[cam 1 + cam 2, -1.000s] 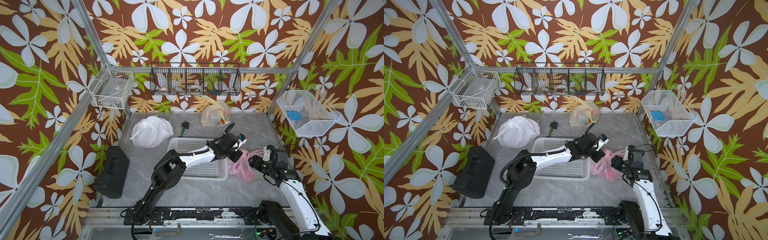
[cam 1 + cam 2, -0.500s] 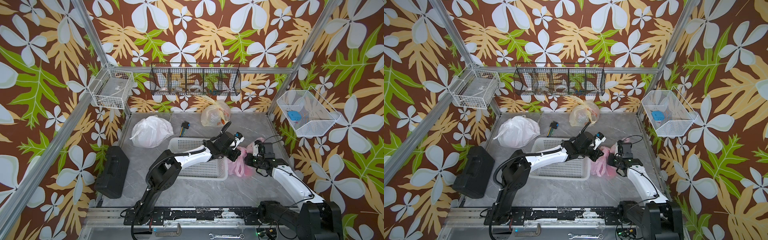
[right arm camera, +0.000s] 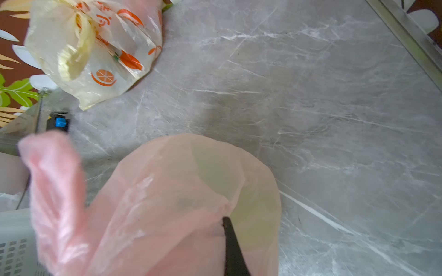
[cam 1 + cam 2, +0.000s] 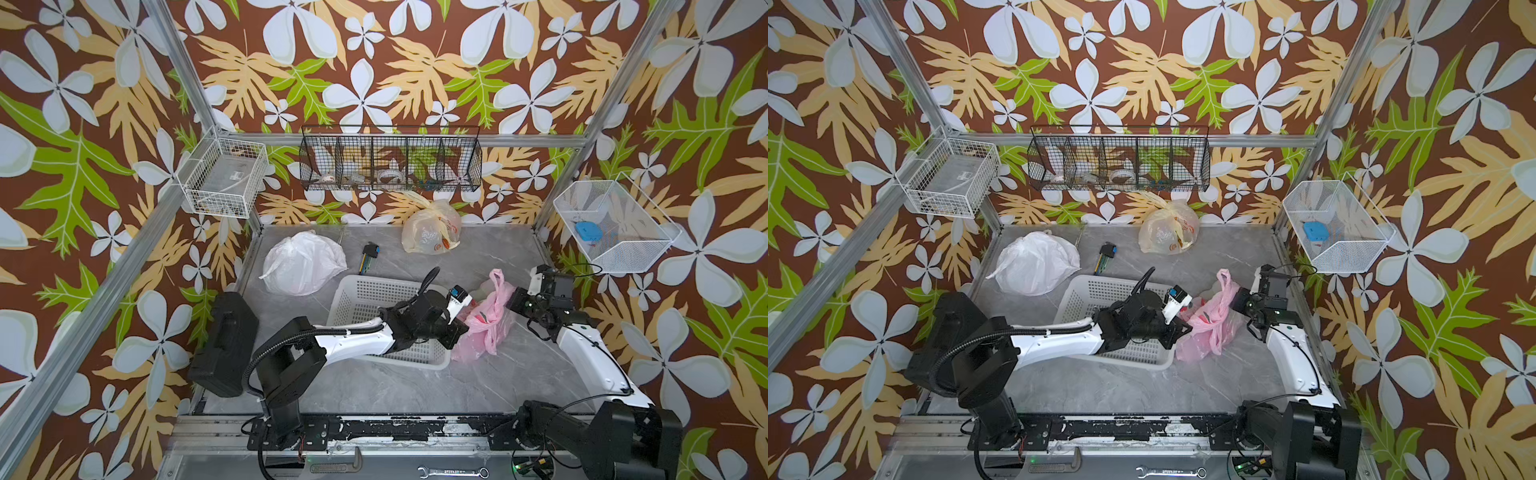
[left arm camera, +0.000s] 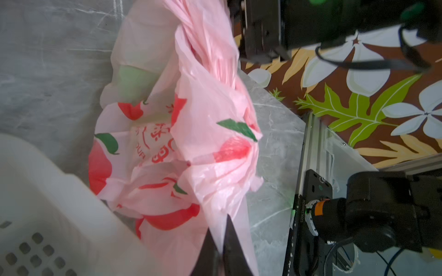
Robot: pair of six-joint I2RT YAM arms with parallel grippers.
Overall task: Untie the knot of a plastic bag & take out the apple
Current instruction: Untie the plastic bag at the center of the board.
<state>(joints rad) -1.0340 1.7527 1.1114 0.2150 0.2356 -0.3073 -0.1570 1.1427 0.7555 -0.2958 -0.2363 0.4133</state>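
The pink plastic bag (image 4: 484, 322) with red apple prints lies on the grey table (image 4: 415, 386), just right of the white basket. My left gripper (image 4: 459, 328) is at its left side. In the left wrist view its two dark fingers (image 5: 233, 241) are shut on a fold of the bag (image 5: 191, 143). My right gripper (image 4: 512, 300) is at the bag's right side. One dark finger (image 3: 230, 241) shows there, with the film puckered at its tip. A pale green round shape, the apple (image 3: 215, 172), shows through the film. The twisted handles (image 5: 212, 55) stand up; the knot itself is unclear.
A white perforated basket (image 4: 374, 299) lies under my left arm. A white bag (image 4: 303, 262), a yellowish bag with orange prints (image 4: 432, 228) and a small black and blue tool (image 4: 370, 251) lie at the back. A black case (image 4: 226, 336) stands at the left edge.
My right arm moved toward the back at the bag's right side and its jaws closed on the film. The bag shifted slightly, my left gripper moved clearly to the front left and up a little, and a handle loop now stands up.
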